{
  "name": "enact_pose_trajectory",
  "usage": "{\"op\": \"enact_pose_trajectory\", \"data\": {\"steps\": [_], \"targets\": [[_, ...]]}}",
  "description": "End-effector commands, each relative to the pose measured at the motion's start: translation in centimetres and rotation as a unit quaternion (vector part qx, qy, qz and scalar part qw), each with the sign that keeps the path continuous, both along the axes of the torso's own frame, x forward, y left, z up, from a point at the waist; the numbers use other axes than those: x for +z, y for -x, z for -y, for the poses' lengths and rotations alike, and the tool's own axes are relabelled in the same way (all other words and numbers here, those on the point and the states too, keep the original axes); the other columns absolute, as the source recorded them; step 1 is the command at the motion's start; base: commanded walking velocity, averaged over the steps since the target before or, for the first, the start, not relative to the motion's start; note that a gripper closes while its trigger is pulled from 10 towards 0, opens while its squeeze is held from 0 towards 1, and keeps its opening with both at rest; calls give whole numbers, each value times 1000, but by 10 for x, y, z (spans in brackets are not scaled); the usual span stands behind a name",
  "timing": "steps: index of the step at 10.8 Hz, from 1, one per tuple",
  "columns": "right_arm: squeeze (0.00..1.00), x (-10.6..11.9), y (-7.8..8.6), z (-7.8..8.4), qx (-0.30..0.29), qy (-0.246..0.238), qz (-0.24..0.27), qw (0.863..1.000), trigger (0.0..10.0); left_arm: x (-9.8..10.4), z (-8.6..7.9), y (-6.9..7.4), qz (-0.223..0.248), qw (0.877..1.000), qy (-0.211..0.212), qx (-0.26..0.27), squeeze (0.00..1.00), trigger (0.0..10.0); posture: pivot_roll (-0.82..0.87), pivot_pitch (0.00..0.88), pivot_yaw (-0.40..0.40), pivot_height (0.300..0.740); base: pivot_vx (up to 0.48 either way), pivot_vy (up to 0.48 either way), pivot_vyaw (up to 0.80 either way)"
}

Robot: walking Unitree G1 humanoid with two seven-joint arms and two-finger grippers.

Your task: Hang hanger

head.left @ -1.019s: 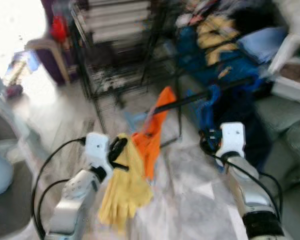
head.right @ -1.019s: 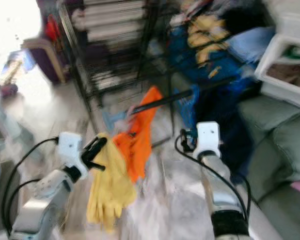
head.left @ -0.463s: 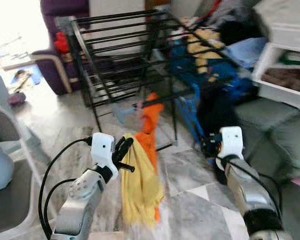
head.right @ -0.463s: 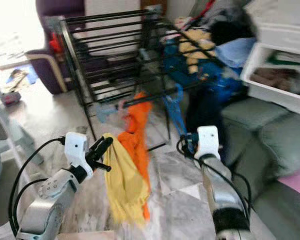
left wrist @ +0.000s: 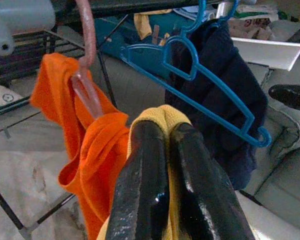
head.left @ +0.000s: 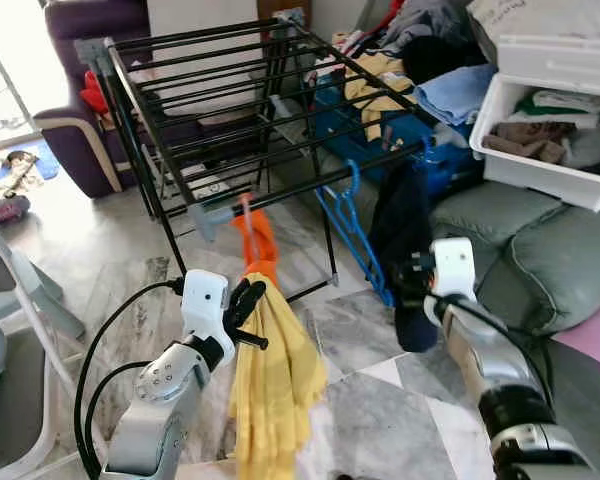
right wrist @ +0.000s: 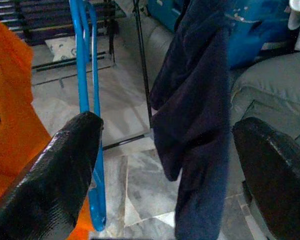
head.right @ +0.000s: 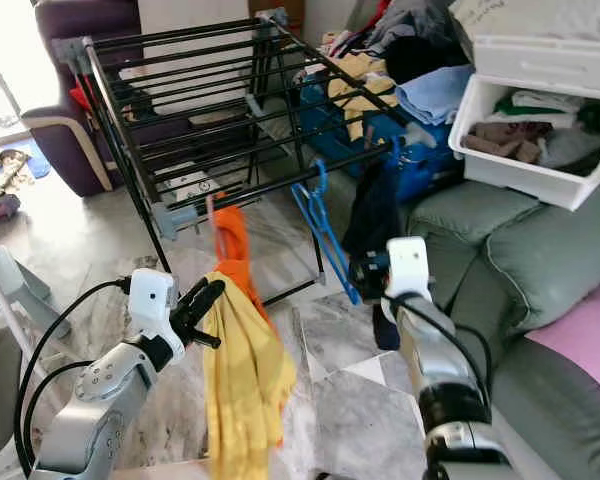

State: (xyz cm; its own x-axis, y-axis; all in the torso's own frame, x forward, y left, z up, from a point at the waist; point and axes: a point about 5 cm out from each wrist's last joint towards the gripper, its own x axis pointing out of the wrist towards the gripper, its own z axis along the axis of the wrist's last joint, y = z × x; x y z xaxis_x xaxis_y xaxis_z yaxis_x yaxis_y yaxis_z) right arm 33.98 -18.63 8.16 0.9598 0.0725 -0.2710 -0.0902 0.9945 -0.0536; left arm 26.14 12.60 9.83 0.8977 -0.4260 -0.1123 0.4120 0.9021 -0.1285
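— While the black drying rack [head.left: 230,110] stands widest of all, what hangs from its front rail?

— Three things in a row: an orange garment [head.left: 258,248] on a pink hanger [left wrist: 85,65] at the robot's left, an empty blue hanger [head.left: 352,235] in the middle, and a dark navy garment [head.left: 400,250] to the right. The pink hanger's hook points up over the rail, and its garment falls straight down from it. The blue hanger also hooks upward, its long bar slanting down toward the floor.

— And the arms?

— The left arm reaches forward and up from the lower left. The left gripper [head.left: 248,300] has its fingers pressed together on the top of a yellow cloth [head.left: 270,390], which droops long and vertical just beside the orange garment. The right arm stretches forward, with the right gripper [right wrist: 165,165] spread wide near the navy garment, touching nothing.

— Do the wrist views add anything?

— The left wrist view shows the pinch close up, yellow fabric bulging between the fingers [left wrist: 140,185]. The right wrist view shows the blue hanger edge-on beside the navy garment.
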Motion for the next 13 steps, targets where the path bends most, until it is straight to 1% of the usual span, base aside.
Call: {"op": "enact_pose_trajectory", "data": {"steps": [1, 3, 5, 6, 8, 10, 13], "targets": [[0, 1, -2, 1, 1, 3, 2, 1000, 10000, 12, -2, -1, 28, 1000, -5, 2, 0, 10000, -87, 0, 13, 740, 0, 0, 0], [0, -4, 2, 2, 1, 2, 0, 1000, 10000, 12, -2, -2, 31, 999, -10, 0, 0, 10000, -92, 0, 16, 740, 388, 0, 0], [0, 0, 6, 8, -9, 2, 17, 1000, 10000, 12, -3, -3, 30, 999, -10, 4, 0, 10000, -95, 0, 16, 740, 401, 0, 0], [0, 2, 7, 10, -9, 2, 22, 1000, 10000, 11, -4, -3, 24, 1000, -10, 12, 0, 10000, -96, 0, 15, 740, 0, 0, 0], [0, 8, 18, 7, 7, 0, 48, 999, 10000, 9, -15, -2, 25, 997, -25, 67, 0, 10000, -98, 0, 14, 740, 0, 0, 0], [0, 6, 26, 2, 18, -7, 50, 999, 10000, 10, -19, 0, 25, 996, -18, 81, 0, 10000, -97, 0, 9, 740, 0, 0, 0], [0, 10, 32, -8, 38, -13, 58, 997, 10000, 13, -25, -2, 30, 993, -27, 109, 0, 10000, -95, 0, 11, 740, 0, 0, 0]]}}
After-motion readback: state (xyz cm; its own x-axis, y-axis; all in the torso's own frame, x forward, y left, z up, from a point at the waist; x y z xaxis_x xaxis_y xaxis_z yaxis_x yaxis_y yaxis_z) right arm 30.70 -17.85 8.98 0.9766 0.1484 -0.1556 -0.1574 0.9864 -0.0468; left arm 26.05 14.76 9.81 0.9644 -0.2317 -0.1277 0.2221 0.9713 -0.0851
